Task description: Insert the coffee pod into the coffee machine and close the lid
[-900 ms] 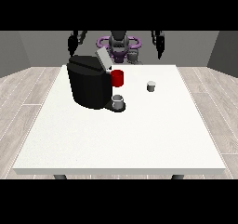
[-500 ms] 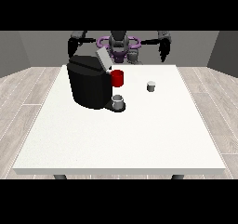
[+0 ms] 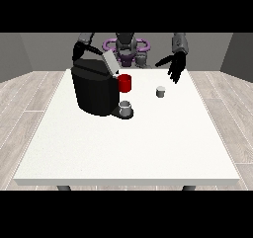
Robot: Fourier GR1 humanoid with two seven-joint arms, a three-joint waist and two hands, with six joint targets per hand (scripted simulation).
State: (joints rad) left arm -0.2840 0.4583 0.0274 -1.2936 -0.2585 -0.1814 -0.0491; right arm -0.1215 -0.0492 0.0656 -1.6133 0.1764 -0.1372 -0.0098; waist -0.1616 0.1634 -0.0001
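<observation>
The black box-shaped coffee machine (image 3: 95, 90) hides the table's white top (image 3: 128, 143) behind it, but leaves the red cylindrical cup (image 3: 125, 83) at its right side in plain view; whether that cup touches the machine cannot be told; the inside of the machine under its raised grey lid (image 3: 110, 62) is not visible from this side; the small grey coffee pod (image 3: 160, 92) is too small to show any detail; the black hand at the view's left (image 3: 79, 50) sits behind the machine's top edge, its fingers too small to read; the robot's lower body is hidden by the table's far edge.
</observation>
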